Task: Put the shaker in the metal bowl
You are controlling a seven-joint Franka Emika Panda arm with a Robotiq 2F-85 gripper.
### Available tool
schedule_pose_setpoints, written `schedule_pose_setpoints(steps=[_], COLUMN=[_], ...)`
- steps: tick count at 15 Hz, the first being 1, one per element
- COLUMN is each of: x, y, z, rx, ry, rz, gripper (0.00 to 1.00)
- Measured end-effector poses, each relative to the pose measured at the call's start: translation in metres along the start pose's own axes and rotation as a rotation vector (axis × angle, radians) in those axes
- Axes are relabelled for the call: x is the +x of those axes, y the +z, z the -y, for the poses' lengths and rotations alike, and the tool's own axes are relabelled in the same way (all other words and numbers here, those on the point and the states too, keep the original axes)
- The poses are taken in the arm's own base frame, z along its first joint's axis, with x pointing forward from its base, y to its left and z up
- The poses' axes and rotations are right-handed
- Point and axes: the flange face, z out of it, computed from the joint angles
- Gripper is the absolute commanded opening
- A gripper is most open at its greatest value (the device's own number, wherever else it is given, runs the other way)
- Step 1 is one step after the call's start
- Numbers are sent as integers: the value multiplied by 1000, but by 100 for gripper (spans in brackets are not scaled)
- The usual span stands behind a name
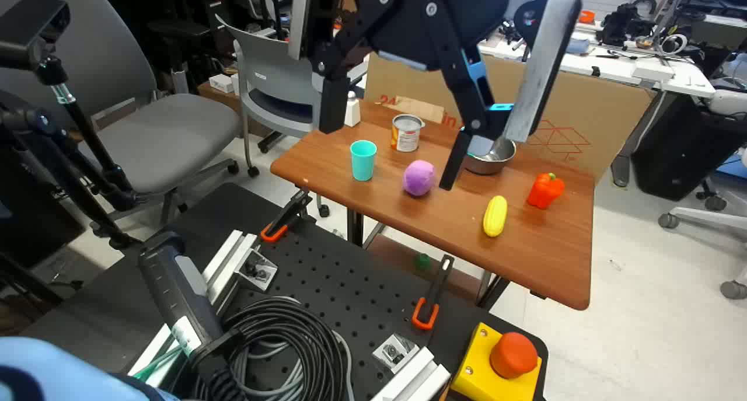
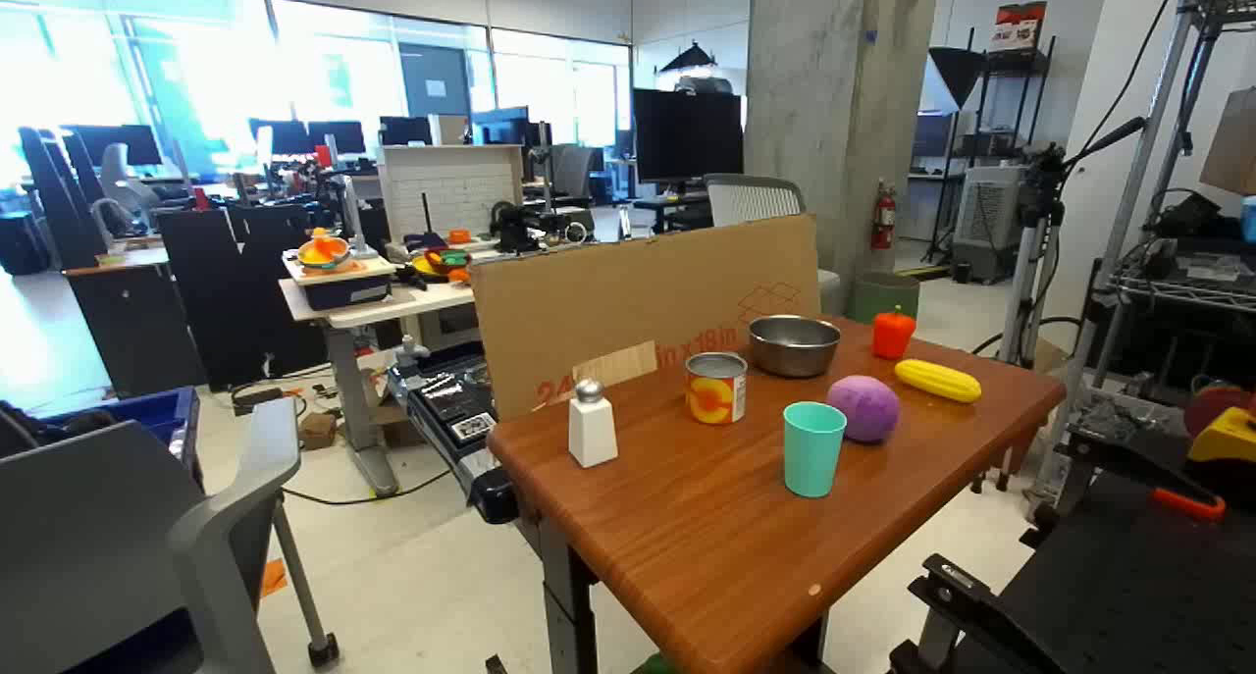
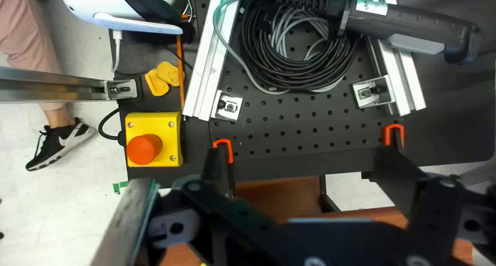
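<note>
Left to right in an exterior view, you have the shaker (image 2: 593,434) upright on the wood-grained surface (image 2: 677,527), its body white and tapering, its cap domed and metallic. Next stands an orange-labelled can (image 2: 714,399), contents out of sight, then the metal bowl (image 2: 793,358), round, steel-grey, well apart from the shaker, its visible inner wall bare. Then come the smooth teal cup (image 2: 811,458), the purple ball (image 2: 865,409), an orange-red pepper (image 2: 894,337) and a ribbed yellow oblong (image 2: 937,382). Your pincer (image 3: 300,161) is spread wide in the wrist view; its fingers (image 1: 334,106) point down in an exterior view.
</note>
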Motion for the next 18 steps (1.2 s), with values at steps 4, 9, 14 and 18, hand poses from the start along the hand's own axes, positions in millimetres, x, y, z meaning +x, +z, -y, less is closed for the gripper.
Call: schedule_pose_setpoints(steps=[4,9,14,18], x=[0,0,7,47], y=[1,1,7,42], z=[0,0,6,45], rx=[0,0,10,15], ry=[0,0,-16,-101], rz=[4,4,14,22], gripper=[100,100,100,100])
